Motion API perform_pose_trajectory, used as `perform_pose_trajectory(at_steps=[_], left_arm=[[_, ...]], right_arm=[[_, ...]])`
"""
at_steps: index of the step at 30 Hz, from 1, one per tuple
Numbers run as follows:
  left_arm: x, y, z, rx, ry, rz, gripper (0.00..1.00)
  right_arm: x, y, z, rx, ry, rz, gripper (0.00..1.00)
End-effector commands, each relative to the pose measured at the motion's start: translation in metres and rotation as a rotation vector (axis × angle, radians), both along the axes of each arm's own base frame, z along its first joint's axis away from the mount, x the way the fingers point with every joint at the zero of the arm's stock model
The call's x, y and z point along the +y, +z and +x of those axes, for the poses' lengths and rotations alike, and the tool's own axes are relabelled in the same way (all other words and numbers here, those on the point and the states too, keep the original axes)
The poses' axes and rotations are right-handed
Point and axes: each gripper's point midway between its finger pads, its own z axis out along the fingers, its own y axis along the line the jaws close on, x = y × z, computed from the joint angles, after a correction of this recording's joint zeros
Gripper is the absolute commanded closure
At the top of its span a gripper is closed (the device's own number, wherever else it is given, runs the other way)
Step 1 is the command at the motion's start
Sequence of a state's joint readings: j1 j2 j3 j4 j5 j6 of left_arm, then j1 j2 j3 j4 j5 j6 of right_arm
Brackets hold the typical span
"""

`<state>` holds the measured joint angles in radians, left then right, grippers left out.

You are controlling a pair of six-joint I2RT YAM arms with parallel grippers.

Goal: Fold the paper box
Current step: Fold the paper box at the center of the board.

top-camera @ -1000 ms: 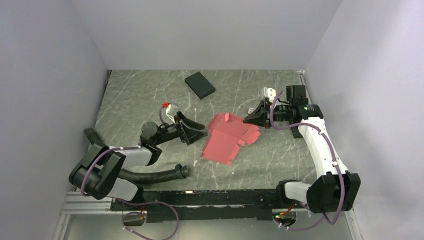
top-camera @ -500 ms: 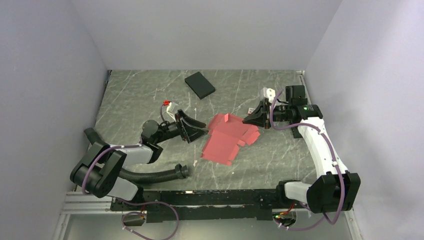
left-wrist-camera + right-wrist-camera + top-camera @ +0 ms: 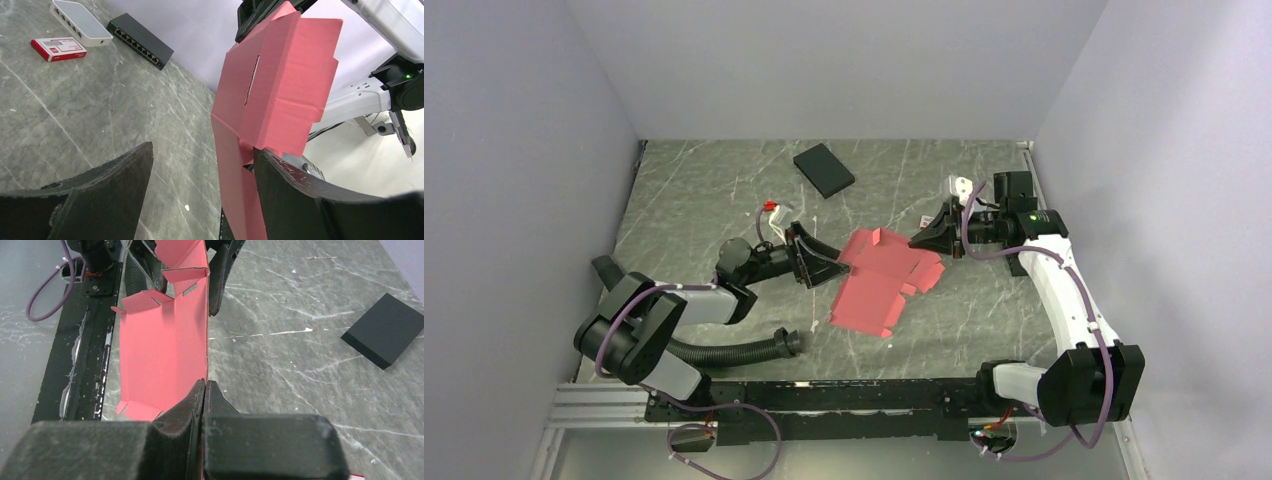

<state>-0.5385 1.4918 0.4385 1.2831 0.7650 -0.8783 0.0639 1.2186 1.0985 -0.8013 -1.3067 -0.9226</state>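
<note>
The paper box [image 3: 879, 285], an unfolded pink sheet, is held up over the middle of the table [image 3: 984, 300] with its near corner down. The left gripper [image 3: 829, 262], spread wide, covers the sheet's left edge; a second ago it sat further left. The right gripper [image 3: 916, 241] is clamped on the raised far-right edge, hiding it. Beyond lies a black box [image 3: 824, 170].

In the left wrist view, the pinkish-red thin cardboard die-cut sheet [image 3: 280, 95] is running off the bottom edge and covering much of the white right arm [image 3: 360, 102] behind it. The left gripper [image 3: 202, 150] is having both black fingers [image 3: 100, 200] cut off by that same edge. In the right wrist view, the sheet's near edge is vanishing between the pressed-together black fingers [image 3: 175, 440] of the right gripper [image 3: 204, 385]. The lettering on the small red-and-white carton [image 3: 58, 49] is showing too small to read.
</note>
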Motion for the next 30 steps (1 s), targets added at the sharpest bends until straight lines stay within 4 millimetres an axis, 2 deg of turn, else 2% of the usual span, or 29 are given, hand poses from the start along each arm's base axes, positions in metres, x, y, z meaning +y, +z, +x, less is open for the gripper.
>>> perform_pose_trajectory(at_steps=[1, 9, 22, 26, 30], left_arm=[[-0.006, 0.015, -0.003, -0.057, -0.034, -0.021, 0.23], [-0.015, 0.007, -0.002, -0.016, -0.048, 0.024, 0.30], [-0.019, -0.006, 0.007, 0.054, -0.028, 0.029, 0.50], [-0.017, -0.001, 0.005, 0.035, -0.027, -0.011, 0.47], [-0.003, 0.007, -0.001, -0.006, -0.023, -0.046, 0.33]], right_arm=[[0.003, 0.005, 0.003, -0.033, 0.008, 0.012, 1.00], [0.001, 0.001, 0.010, -0.033, -0.024, -0.011, 1.00], [0.003, 0.002, 0.009, -0.035, -0.022, -0.008, 1.00], [0.003, 0.002, 0.008, -0.037, -0.019, -0.007, 1.00], [0.003, 0.003, 0.007, -0.041, -0.013, -0.006, 1.00]])
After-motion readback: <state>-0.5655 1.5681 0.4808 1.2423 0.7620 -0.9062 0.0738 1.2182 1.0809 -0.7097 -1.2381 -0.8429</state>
